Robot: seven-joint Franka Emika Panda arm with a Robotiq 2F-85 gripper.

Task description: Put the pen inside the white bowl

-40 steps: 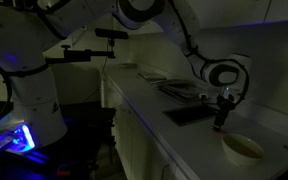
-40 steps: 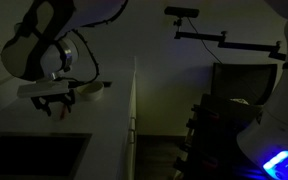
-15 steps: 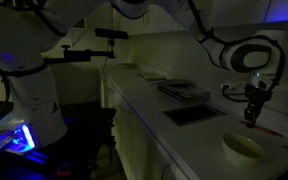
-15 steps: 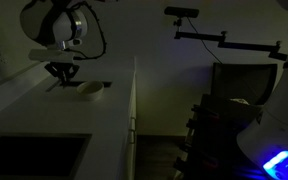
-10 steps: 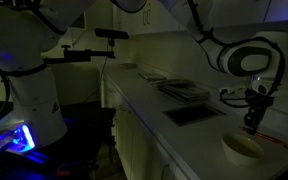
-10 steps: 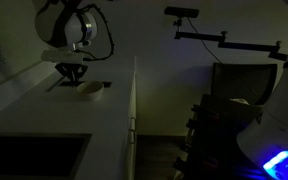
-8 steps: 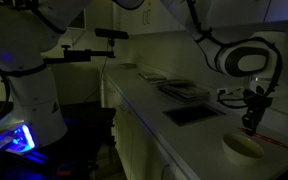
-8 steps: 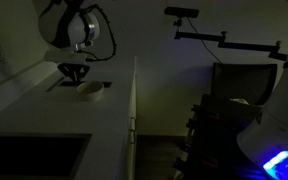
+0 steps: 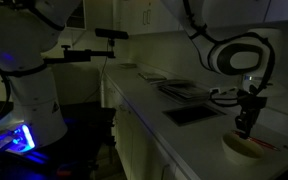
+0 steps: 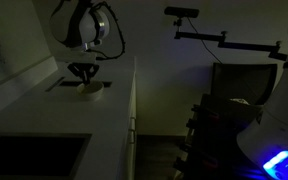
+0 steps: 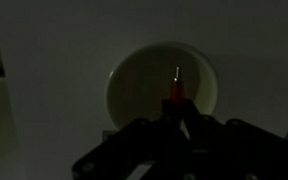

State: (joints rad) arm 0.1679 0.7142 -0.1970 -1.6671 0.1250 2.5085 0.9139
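Squarely above white bowl (image 11: 134, 92), gripper (image 11: 176, 120) clasps pen (image 11: 176, 90).

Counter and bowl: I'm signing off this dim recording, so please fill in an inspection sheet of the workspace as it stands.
Surface: pale counter, dimly lit; no spill seen.
Job's things: pen held tip-out over the bowl, not released.
Clutter: dark tray; flat items behind it, too dim to name.
Grippers: gripper shut on pen, just above bowl.
Cables: cable loops beside the wrist, off the counter.
Surroundings: camera on a boom; blue light low down.
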